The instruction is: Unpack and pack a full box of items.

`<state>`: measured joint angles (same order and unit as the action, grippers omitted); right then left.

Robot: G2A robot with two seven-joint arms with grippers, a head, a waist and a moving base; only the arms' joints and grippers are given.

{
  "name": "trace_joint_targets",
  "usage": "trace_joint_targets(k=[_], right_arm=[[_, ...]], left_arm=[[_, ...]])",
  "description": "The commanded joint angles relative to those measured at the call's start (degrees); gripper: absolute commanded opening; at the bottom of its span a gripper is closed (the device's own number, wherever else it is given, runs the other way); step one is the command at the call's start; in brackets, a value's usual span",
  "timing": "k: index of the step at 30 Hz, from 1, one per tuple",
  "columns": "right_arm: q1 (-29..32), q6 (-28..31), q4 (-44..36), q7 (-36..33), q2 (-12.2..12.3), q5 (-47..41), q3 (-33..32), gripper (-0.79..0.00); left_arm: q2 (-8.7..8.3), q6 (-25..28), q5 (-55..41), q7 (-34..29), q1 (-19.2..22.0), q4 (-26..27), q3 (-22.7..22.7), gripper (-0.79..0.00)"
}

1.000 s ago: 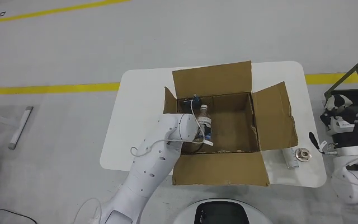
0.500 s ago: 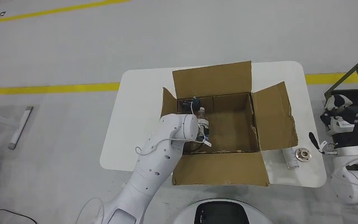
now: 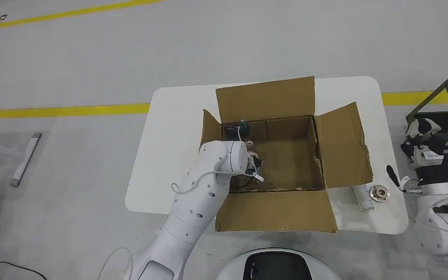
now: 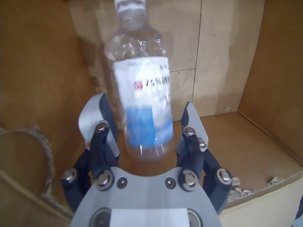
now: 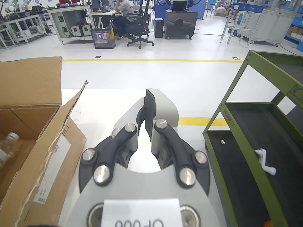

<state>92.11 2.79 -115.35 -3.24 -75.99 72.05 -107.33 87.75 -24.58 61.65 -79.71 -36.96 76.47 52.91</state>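
Between the spread fingers of the left tool (image 4: pixel 142 103) sits the bottle (image 4: pixel 142 76), ungripped, its cap pointing straight away. The right tool (image 5: pixel 148 100) is closed and empty.

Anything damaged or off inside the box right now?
Yes. The box has one frayed wall edge, with torn cardboard scraps lying by it. The water bottle leans, touching neither finger of the open left tool.

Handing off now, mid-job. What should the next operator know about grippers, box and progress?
Left gripper: open inside the box, fingers either side of the bottle, not gripping.
Right gripper: shut, empty, off the table's right edge beside the cart.
Done: one small item lies on the table right of the box.
Left: bottle is in the box; unpacking or packing phase cannot be told.
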Motion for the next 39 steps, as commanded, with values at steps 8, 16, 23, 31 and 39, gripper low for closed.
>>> trace_joint_targets(k=[8,16,23,31,39], right_arm=[[0.8,4.26,-1.71,-6.36,0.79,8.02,-0.65,-0.785],[2.65,10.18,-7.28,-29.59,1.73,8.77,-4.85,-0.785],[3.67,12.37,-9.67,-33.63,2.18,6.41,-7.88,-0.785],[3.79,12.21,-9.77,-32.74,2.19,6.63,-7.99,-0.785],[3.09,12.43,-9.49,-42.62,2.57,10.41,-4.73,-0.785]], left_arm=[[0.59,2.73,3.4,-2.72,-1.58,5.85,2.8,0.0],[0.03,8.58,8.98,-7.13,-3.32,17.89,2.79,0.0],[-0.43,11.83,13.84,-7.54,-4.15,23.64,3.26,0.0],[-0.86,13.7,10.19,-3.72,-6.17,28.99,8.44,0.0],[-1.7,13.9,9.61,-3.13,-8.59,32.11,14.64,0.0]])
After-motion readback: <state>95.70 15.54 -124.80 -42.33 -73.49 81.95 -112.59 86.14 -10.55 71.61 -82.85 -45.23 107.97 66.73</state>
